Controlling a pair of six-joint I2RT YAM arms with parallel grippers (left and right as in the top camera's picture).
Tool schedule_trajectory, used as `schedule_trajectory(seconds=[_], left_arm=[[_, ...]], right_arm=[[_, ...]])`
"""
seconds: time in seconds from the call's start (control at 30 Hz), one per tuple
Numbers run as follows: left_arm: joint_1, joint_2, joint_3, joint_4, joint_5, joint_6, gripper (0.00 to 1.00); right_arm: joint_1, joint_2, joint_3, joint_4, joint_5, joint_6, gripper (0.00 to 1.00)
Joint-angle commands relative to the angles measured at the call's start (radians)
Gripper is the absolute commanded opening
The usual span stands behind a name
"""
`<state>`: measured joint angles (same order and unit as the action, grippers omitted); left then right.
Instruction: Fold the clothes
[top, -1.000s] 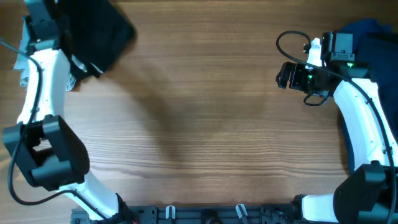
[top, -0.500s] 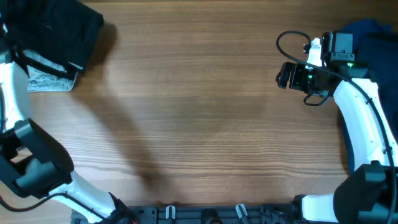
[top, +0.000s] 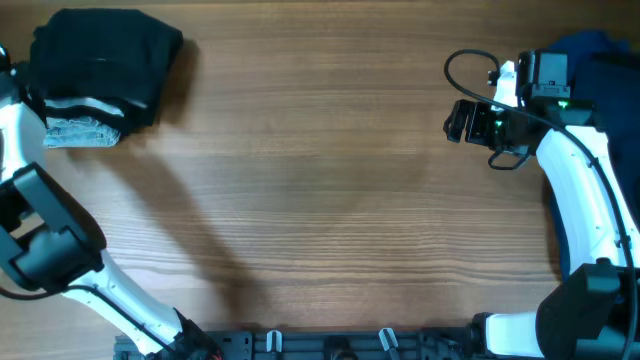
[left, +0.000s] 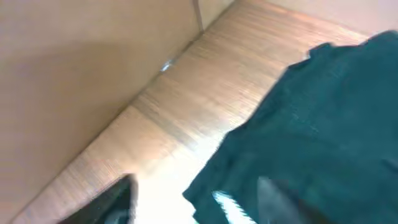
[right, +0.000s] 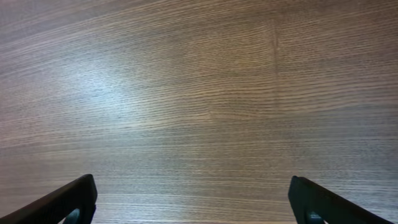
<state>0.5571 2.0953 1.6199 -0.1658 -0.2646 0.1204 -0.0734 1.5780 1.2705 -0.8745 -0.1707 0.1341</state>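
Note:
A folded black garment lies at the table's far left corner, on top of folded grey and white clothes. In the left wrist view the same garment looks dark teal and fills the right side, blurred. My left gripper is open: one finger stands over bare wood, the other over the garment, and its edge lies loose between them. My right gripper hangs open over bare wood, nothing between its fingertips. A heap of blue clothes sits at the far right corner.
My left arm runs along the table's left edge, its base joint lower down. My right arm stands along the right side with a black cable loop. A beige wall rises just beyond the left corner.
The black garment was carried left and set down on the stack. My left gripper has opened and let it go. The right arm has not moved.

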Motion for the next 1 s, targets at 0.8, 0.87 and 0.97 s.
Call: schedule_trajectory(seconds=[0.8, 0.87, 0.97], left_arm=[[-0.325, -0.255, 0.024, -0.199, 0.153, -0.353, 1.0], [-0.325, -0.255, 0.024, -0.199, 0.153, -0.353, 1.0], [-0.325, -0.255, 0.024, -0.199, 0.153, -0.353, 1.0]], right_arm=[[0.003, -0.011, -0.001, 0.003, 0.018, 0.006, 1.0], [0.003, -0.011, -0.001, 0.003, 0.018, 0.006, 1.0], [0.003, -0.011, -0.001, 0.003, 0.018, 0.006, 1.0]])
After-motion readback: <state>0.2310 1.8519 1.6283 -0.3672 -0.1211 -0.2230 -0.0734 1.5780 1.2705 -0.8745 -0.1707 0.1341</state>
